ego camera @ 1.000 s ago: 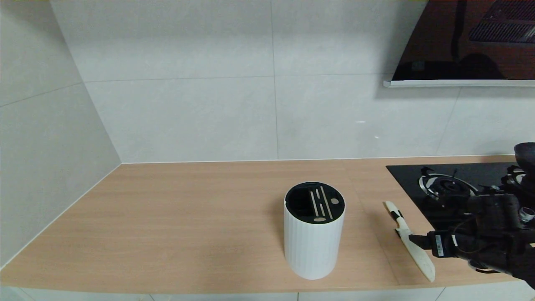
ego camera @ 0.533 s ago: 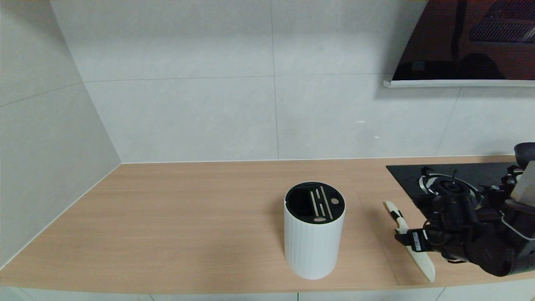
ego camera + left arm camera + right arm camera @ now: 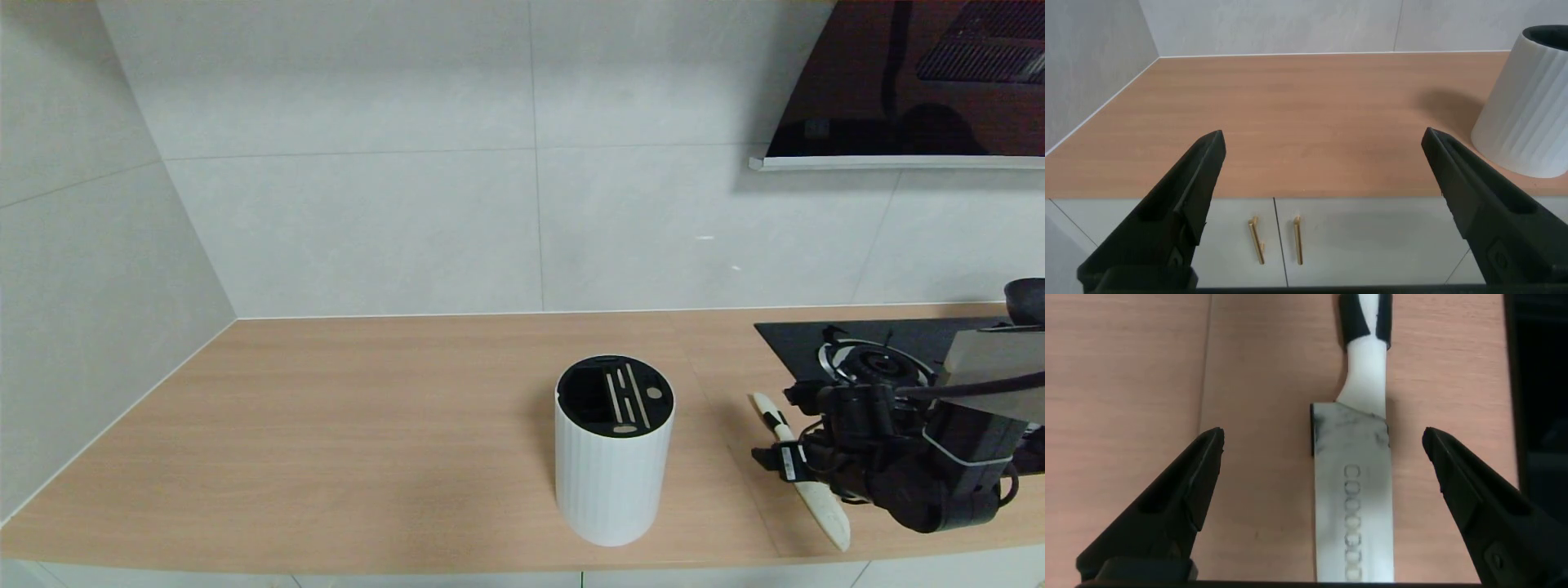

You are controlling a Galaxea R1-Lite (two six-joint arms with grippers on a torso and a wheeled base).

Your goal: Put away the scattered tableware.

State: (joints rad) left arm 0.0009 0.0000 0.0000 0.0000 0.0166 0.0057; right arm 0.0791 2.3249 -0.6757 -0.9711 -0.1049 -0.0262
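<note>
I see my right gripper [image 3: 1323,457] spread wide and empty, hanging over the knife [image 3: 1350,498], which lies flat on the counter [image 3: 367,425] between the white holder [image 3: 614,457] and the stove [image 3: 792,339]

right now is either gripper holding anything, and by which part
Nothing is held. The right gripper is open over the knife, with its fingers wide on either side of the blade near the handle, not touching it. The left gripper is open and empty.

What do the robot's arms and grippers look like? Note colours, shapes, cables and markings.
Both the left gripper and right gripper have two broad, matte black, wedge-shaped fingers. The right arm is black and bulky, with a white label, black cables and a pale grey upper section.
</note>
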